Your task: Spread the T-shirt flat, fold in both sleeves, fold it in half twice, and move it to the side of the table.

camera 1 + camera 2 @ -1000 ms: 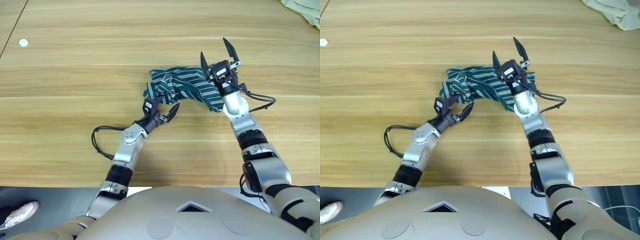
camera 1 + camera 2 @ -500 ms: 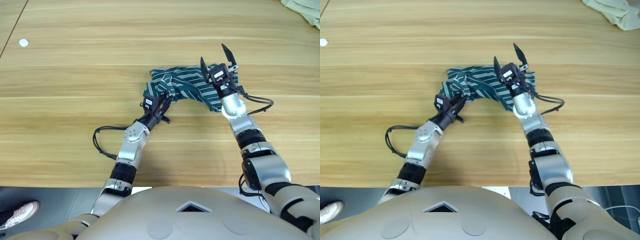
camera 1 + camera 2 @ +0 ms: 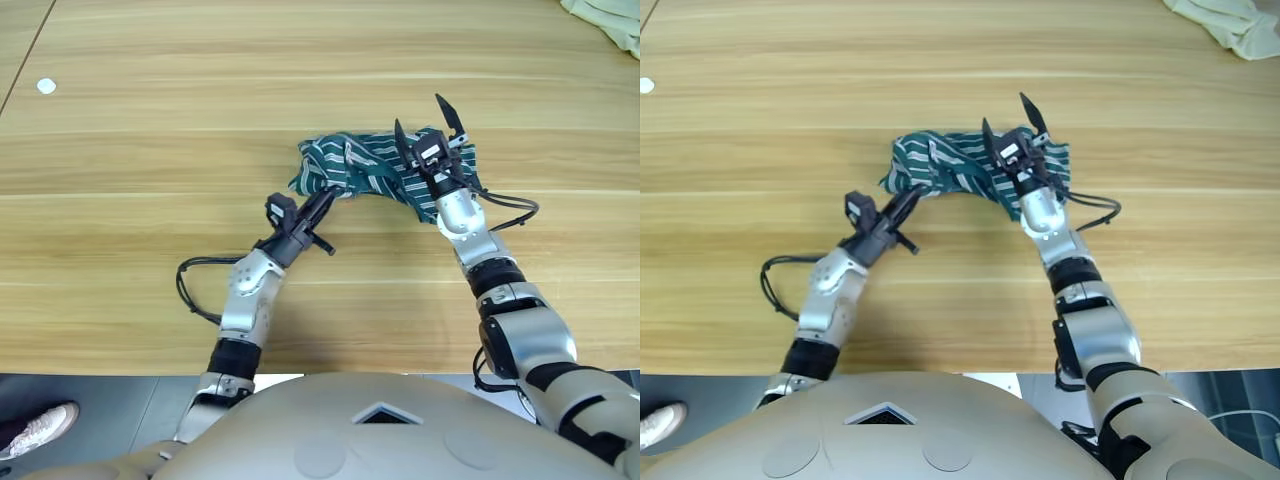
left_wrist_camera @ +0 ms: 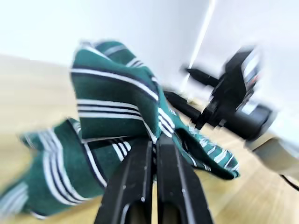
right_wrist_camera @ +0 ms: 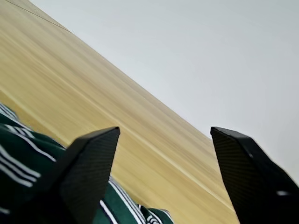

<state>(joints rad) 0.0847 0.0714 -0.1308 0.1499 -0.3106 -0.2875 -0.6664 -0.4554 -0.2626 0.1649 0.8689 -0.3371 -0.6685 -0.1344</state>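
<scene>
Your left gripper [image 3: 322, 203], fingers clamped on a fold of the crumpled green striped T-shirt [image 3: 375, 172] mid-frame on the bench [image 3: 150, 120], looks set to pull it flat, while your right gripper [image 3: 422, 125] hovers over its right part, fingers apart.

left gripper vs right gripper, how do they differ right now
The left gripper is shut, pinching a fold of the striped T-shirt; the right gripper is open and holds nothing. The left gripper lies low at the shirt's left end, pointing into the cloth; the right gripper stands over the right end with its fingers raised. Both are black two-finger grippers at the same crumpled shirt.
</scene>
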